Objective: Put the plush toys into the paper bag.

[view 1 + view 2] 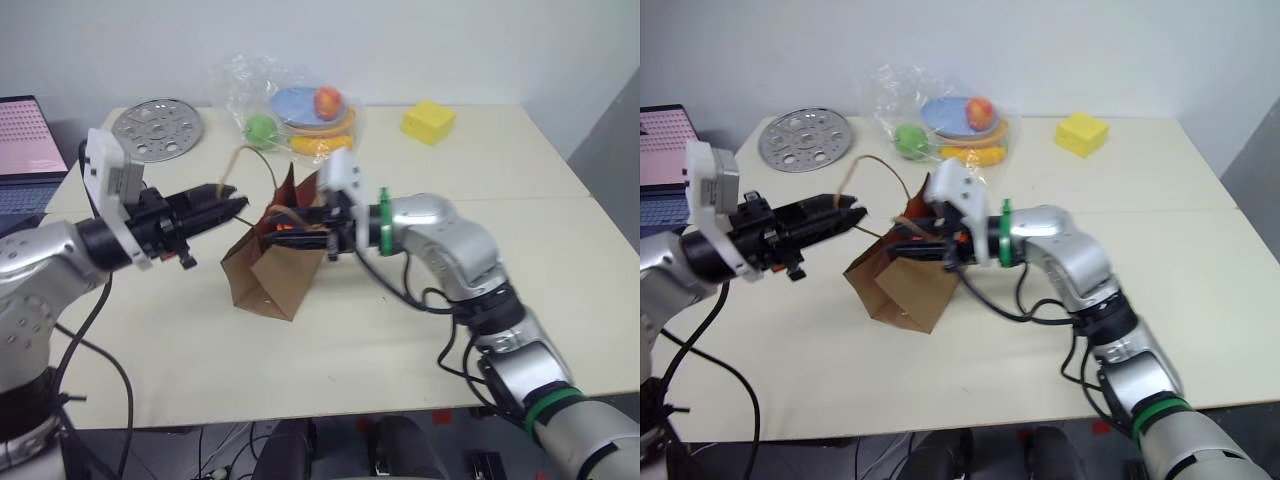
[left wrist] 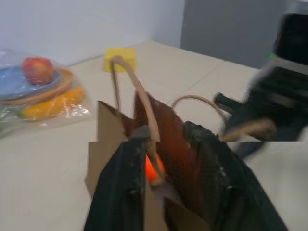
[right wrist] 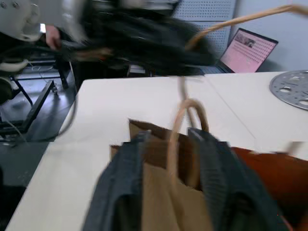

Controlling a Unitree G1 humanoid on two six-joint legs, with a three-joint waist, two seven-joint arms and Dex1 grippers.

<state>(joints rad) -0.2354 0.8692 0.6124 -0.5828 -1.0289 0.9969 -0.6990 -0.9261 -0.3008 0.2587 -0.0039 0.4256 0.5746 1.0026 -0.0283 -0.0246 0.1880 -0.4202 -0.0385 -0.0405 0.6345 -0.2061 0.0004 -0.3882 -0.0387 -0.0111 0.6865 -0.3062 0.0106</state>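
Note:
The brown paper bag (image 1: 272,278) sits tilted on the table's middle, its mouth turned up toward my right arm. An orange plush toy (image 2: 152,169) shows inside it, mostly hidden by the bag's walls. My left gripper (image 1: 233,204) hovers level just left of the bag's mouth. Its fingers (image 2: 120,187) stand apart, with one twine handle (image 2: 144,108) running between them. My right gripper (image 1: 288,227) reaches in from the right over the bag's mouth. It is open too, and the other handle loop (image 3: 185,110) rises between its fingers (image 3: 120,187).
At the table's back lie a clear plastic bag of toy fruit and plates (image 1: 300,110), a yellow block (image 1: 428,121) and a perforated metal disc (image 1: 157,129). A laptop (image 1: 25,150) stands at the far left. Bare tabletop (image 1: 180,340) stretches in front of the bag.

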